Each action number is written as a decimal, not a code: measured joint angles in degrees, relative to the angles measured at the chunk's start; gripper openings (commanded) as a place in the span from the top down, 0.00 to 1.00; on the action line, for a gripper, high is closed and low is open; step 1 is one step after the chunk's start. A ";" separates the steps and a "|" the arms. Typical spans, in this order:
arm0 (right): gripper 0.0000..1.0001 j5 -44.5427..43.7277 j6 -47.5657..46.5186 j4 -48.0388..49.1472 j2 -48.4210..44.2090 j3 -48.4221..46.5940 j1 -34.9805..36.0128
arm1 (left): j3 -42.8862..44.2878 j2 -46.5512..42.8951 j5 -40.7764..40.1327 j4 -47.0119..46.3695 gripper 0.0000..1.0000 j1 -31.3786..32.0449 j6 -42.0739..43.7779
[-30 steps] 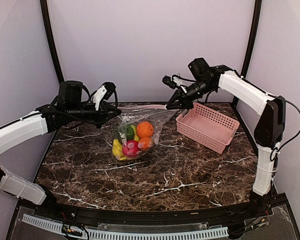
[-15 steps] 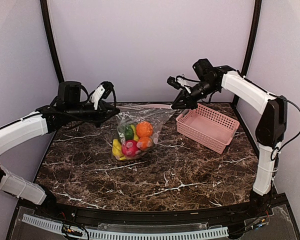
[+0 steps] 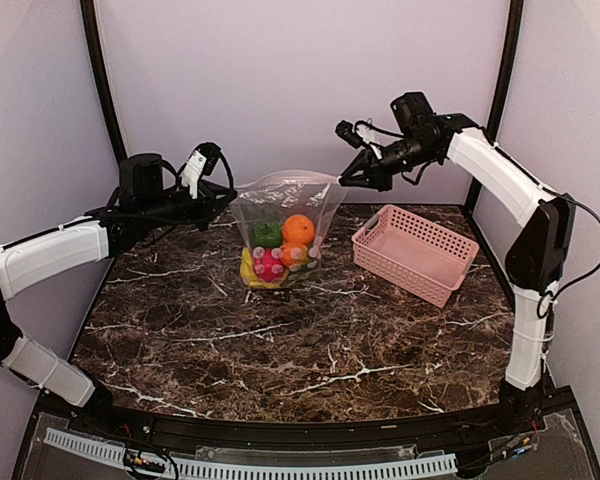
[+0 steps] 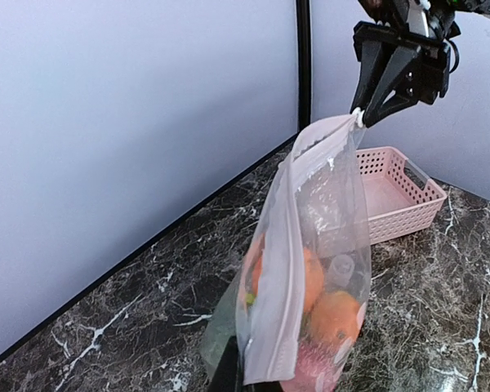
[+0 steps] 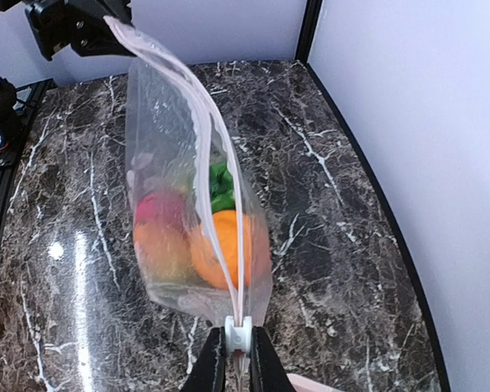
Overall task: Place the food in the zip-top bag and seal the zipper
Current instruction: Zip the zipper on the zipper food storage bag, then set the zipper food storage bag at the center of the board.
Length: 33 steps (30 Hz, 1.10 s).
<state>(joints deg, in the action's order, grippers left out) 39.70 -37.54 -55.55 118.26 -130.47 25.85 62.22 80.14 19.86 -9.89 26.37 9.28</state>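
Observation:
The clear zip-top bag [image 3: 280, 215] hangs upright between my two grippers, holding the food [image 3: 280, 255]: an orange [image 5: 216, 245], a green pepper [image 5: 220, 184], a red-pink fruit [image 5: 159, 208] and a yellow piece at the bottom. My left gripper [image 3: 228, 193] is shut on the bag's left top corner [image 4: 253, 371]. My right gripper [image 3: 342, 180] is shut on the white slider [image 5: 238, 335] at the right end of the zipper [image 5: 204, 122]. The zipper's two strips stand slightly apart along the top. I cannot tell whether the bag's bottom touches the table.
An empty pink slotted basket [image 3: 415, 250] stands at the back right, below my right arm; it also shows in the left wrist view [image 4: 396, 192]. The dark marble table [image 3: 280, 350] spreads in front. Walls close the back and sides.
Both grippers have risen and lifted the bag a little higher, already stretched between them. The food has settled at its bottom.

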 measured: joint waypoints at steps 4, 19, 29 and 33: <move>0.90 -0.15 -1.20 3.45 -8.26 15.82 1.53 | -5.16 -4.13 3.82 -1.60 0.91 -0.13 -0.46; 0.88 0.33 -1.60 -0.07 -10.27 14.95 7.28 | -4.72 -10.19 6.91 6.88 0.27 1.92 0.79; 0.89 -1.53 -1.86 -3.91 -10.27 11.32 12.11 | 11.93 -6.82 7.19 16.00 0.29 11.26 3.89; 0.81 -3.45 -1.64 -3.93 -10.54 12.20 11.89 | 12.48 -1.25 8.22 17.75 0.32 12.17 4.07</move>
<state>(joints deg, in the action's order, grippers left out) 36.25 -39.18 -59.48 107.72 -118.28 37.74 74.70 78.89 28.08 7.86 38.54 13.34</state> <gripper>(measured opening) 0.132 0.690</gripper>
